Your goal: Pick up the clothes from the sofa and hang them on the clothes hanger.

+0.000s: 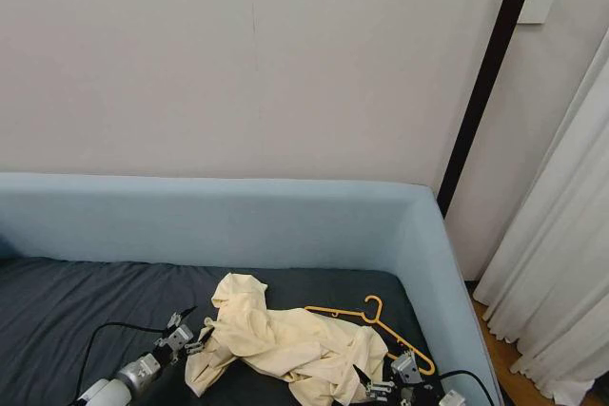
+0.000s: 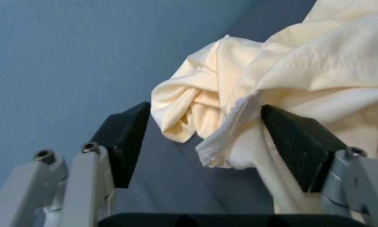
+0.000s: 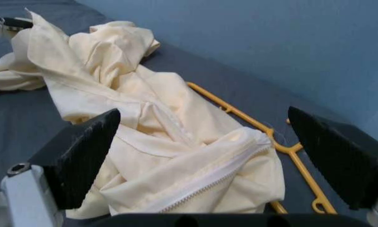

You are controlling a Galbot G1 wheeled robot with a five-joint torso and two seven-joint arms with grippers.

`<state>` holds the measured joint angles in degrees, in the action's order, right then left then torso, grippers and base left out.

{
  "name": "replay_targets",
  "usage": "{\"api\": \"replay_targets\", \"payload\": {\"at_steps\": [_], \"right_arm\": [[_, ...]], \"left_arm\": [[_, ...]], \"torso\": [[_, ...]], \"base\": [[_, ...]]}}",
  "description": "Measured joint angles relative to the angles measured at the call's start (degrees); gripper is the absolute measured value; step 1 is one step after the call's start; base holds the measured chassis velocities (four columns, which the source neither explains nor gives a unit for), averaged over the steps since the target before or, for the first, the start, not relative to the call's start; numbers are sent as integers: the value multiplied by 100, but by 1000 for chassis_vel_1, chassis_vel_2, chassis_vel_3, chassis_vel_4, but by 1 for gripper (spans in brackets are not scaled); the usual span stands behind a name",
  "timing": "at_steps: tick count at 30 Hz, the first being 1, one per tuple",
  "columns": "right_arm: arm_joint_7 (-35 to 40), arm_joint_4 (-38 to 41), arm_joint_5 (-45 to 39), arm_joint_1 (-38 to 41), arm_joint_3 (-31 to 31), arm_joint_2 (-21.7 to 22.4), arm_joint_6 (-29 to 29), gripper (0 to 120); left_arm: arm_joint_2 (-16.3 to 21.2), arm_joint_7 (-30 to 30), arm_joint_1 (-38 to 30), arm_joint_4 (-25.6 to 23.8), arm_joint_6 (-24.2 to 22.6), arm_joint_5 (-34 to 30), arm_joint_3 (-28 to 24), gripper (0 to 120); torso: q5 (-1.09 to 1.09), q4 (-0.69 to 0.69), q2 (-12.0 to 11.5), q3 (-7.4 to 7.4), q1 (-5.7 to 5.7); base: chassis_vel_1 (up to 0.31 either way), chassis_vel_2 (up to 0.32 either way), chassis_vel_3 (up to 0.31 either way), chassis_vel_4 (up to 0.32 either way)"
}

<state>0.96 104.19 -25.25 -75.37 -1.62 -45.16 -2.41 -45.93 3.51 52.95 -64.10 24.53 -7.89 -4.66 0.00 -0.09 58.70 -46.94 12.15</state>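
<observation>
- We find the cream garment (image 1: 285, 347) crumpled on the dark seat of the sofa (image 1: 238, 221), low in the head view toward 6 o'clock. The orange hanger (image 1: 371, 320) lies flat at its 3 o'clock, one arm tucked under the cloth.
- The left gripper (image 1: 190, 332) sits at the garment's 9 o'clock, jaws released and straddling a folded hem. In the left wrist view one pad (image 2: 296, 146) touches cloth; the other is apart from it.
- The right gripper (image 1: 385, 379) is at the garment's 5 o'clock, jaws spread wide and grasping nothing. It hovers over the zipper (image 3: 214, 177) edge, with the hanger just beyond.
- Step in hand, as we judge it: taking first hold of the garment. Nothing is lifted yet.
- To do it well, we would push the left jaws a little deeper so both pads bracket the doubled hem, not a single loose layer, then clench.
- We would have the right jaws take cloth only, at the zipper edge, clear of the hanger wire beneath. Catching the wire would drag it along.
- Two holds well apart should open the bundle on lifting; holds close together would leave it bunched.
- A black frame (image 1: 485, 83) stands at 1 o'clock beyond the sofa arm, well apart from the garment.
</observation>
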Motion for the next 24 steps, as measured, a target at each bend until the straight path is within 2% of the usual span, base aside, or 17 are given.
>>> {"api": "replay_targets", "payload": {"at_steps": [4, 9, 10, 14, 15, 19, 24], "right_arm": [[14, 23, -27, -1, -1, -11, 17, 100], [25, 34, -30, -11, -12, -16, 22, 100], [25, 34, -30, -11, -12, -16, 22, 100], [36, 53, -51, -15, -13, -16, 24, 100], [36, 53, -51, -15, -13, -16, 24, 100], [79, 67, -105, -32, -13, -18, 26, 100], [127, 80, -305, 5, -24, -39, 67, 100]], "left_arm": [[-25, 9, -47, 9, -12, 12, -37, 59], [5, 33, 6, -25, -15, 25, -34, 36], [5, 33, 6, -25, -15, 25, -34, 36], [21, 47, 45, -18, 4, 36, -26, 20], [21, 47, 45, -18, 4, 36, -26, 20], [20, 51, 46, -70, 13, 27, -27, 2], [144, 50, 128, -372, -23, -141, -10, 0]], "torso": [[0, -1, 0, 0, 0], [0, 0, 0, 0, 0], [0, 0, 0, 0, 0], [0, 1, 0, 0, 0], [0, 1, 0, 0, 0], [0, 0, 0, 0, 1], [-1, -1, 0, 0, 0]], "base": [[0, 0, 0, 0], [0, 0, 0, 0], [0, 0, 0, 0], [0, 0, 0, 0], [0, 0, 0, 0], [0, 0, 0, 0], [0, 0, 0, 0]]}}
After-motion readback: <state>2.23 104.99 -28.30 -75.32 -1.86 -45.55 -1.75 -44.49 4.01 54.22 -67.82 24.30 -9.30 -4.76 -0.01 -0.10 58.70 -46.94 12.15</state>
